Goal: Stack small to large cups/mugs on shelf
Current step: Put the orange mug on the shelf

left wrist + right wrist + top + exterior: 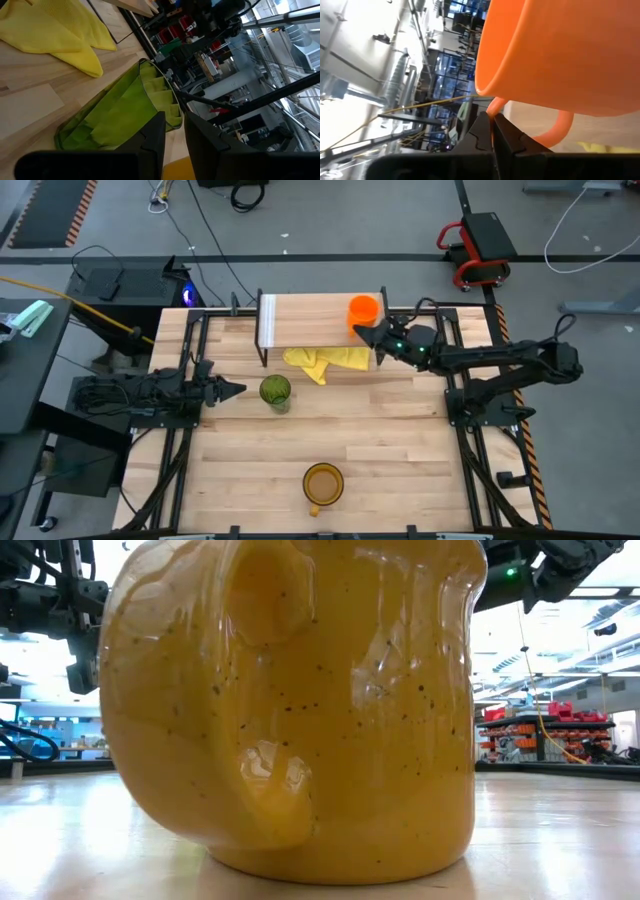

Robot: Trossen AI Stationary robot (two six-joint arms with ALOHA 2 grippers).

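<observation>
Three cups: orange mug (364,308), amber mug (323,483), green tumbler (276,391); one shelf (320,320).

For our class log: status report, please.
Right gripper shut on small bright orange mug at shelf. Left gripper beside green tumbler. Amber mug untouched.

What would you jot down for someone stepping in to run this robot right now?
Right gripper: jaws shut on the handle of the small bright orange plastic mug, which is at the right end of the low light-wood shelf.
Left gripper: jaws part open, empty, pointing at the translucent green plastic tumbler on the table in front of the shelf.
Wide amber-yellow speckled mug: near the table's front edge, untouched.
Crumpled yellow cloth: lies by the shelf's front.
Done: orange mug brought to the shelf.
Left: release it, then stack the yellow mug and the tumbler.
</observation>
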